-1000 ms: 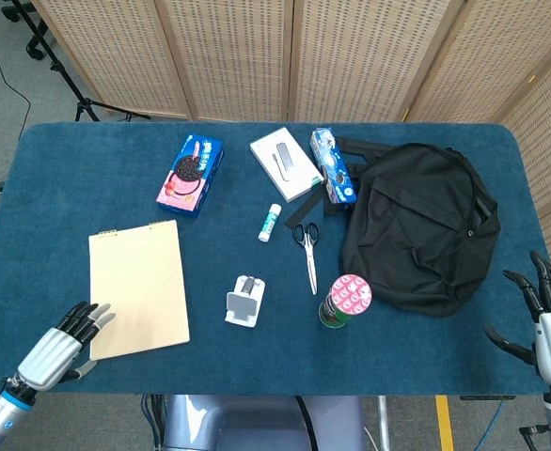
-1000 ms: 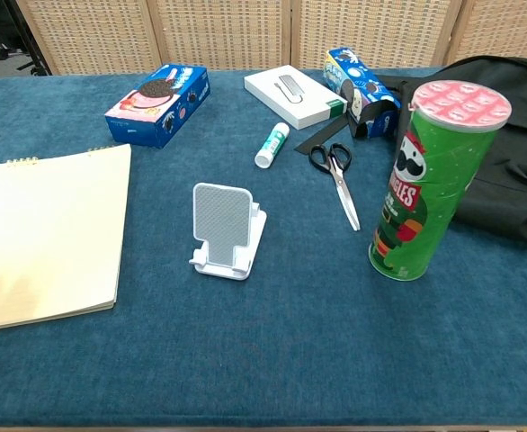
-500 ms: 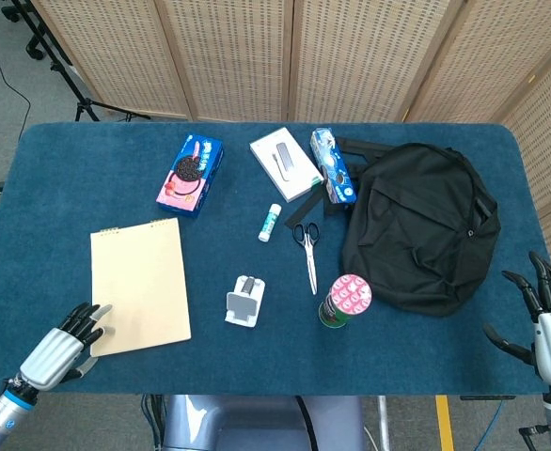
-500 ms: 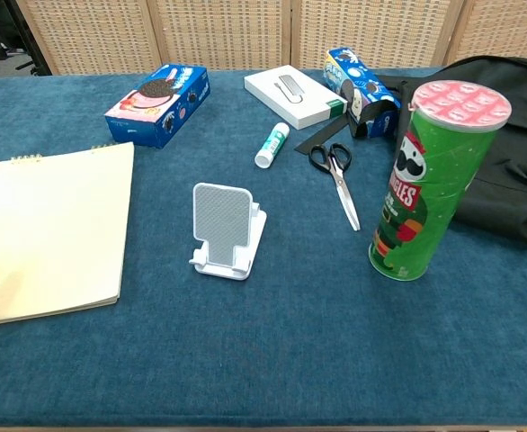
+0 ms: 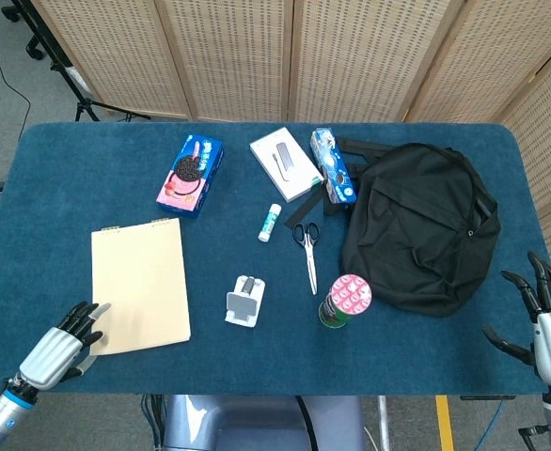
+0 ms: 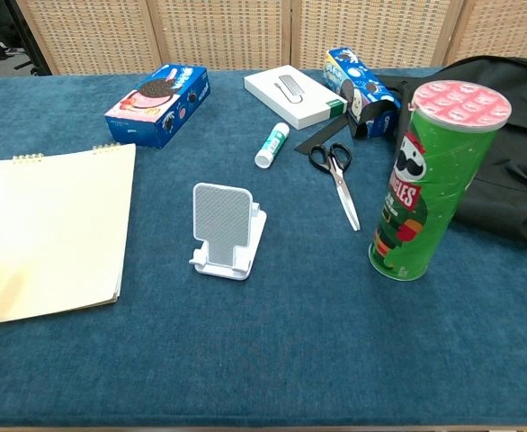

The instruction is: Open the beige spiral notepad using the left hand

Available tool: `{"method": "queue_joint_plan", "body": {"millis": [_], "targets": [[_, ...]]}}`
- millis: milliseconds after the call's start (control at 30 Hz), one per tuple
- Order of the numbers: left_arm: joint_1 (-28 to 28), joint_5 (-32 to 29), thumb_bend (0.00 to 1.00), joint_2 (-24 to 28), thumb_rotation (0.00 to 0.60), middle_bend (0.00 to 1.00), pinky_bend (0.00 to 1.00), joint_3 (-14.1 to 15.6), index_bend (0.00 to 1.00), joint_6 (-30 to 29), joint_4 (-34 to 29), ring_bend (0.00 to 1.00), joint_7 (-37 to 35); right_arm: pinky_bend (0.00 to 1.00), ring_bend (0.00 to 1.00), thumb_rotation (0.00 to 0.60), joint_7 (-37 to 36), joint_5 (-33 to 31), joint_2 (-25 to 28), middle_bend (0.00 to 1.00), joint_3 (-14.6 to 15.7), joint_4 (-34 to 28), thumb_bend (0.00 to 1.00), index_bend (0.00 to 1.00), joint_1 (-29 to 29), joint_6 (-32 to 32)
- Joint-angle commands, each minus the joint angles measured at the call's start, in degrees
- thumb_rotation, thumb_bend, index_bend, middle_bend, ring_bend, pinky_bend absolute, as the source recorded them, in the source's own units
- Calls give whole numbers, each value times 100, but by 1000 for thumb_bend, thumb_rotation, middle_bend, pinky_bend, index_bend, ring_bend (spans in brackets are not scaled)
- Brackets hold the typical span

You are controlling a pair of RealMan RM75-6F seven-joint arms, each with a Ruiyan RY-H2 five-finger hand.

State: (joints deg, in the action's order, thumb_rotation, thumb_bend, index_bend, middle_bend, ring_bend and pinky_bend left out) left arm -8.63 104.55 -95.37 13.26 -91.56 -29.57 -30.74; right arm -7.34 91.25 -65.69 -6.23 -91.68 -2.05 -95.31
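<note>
The beige spiral notepad [image 5: 139,286] lies flat and closed on the blue table, its spiral at the far short edge; the chest view shows the notepad [image 6: 52,229] at the left. My left hand [image 5: 64,344] sits at the notepad's near left corner, fingertips touching its edge and holding nothing. It is out of the chest view. My right hand [image 5: 550,319] hovers off the table's near right corner, fingers spread, empty.
A white phone stand [image 5: 245,301] sits right of the notepad. Farther right are scissors [image 5: 307,248], a green Pringles can [image 5: 345,301] and a black backpack [image 5: 417,225]. An Oreo box [image 5: 191,175], a glue stick [image 5: 270,222], a white box [image 5: 285,163] and a blue packet [image 5: 332,165] lie behind.
The notepad has slid slightly right and turned squarer to the table edge. My left hand has stayed in place, its fingers closing a little. The right hand is still.
</note>
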Motion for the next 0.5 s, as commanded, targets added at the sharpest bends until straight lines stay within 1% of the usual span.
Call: {"method": "queue_joint_plan", "body": {"millis": [33,100,233,367,500], "targets": [[4,-11,491,-10,600,0,0,-3,567,-17,3,0,-22,0,0,600,-26,7,7,0,6,-9,192,197,0,3],[11,-27,520,-20,600,0,0,-5,601,-17,6,0,-37,0,0,600,-45,13,11,0,9,-7,192,197,0,2],[18,-44,526,-38,600,0,0,-13,647,-35,33,0,3,0,0,600,-78,17,24,0,0,-13,193,196,4,-18],[18,-64,542,-45,600,0,0,-13,719,-22,37,0,-21,0,0,600,-119,25,27,0,-8,-19,194,197,4,-37],[17,-59,543,-39,600,0,0,6,727,-19,34,0,-35,0,0,600,-144,35,26,0,5,-9,194,197,0,-23]]}}
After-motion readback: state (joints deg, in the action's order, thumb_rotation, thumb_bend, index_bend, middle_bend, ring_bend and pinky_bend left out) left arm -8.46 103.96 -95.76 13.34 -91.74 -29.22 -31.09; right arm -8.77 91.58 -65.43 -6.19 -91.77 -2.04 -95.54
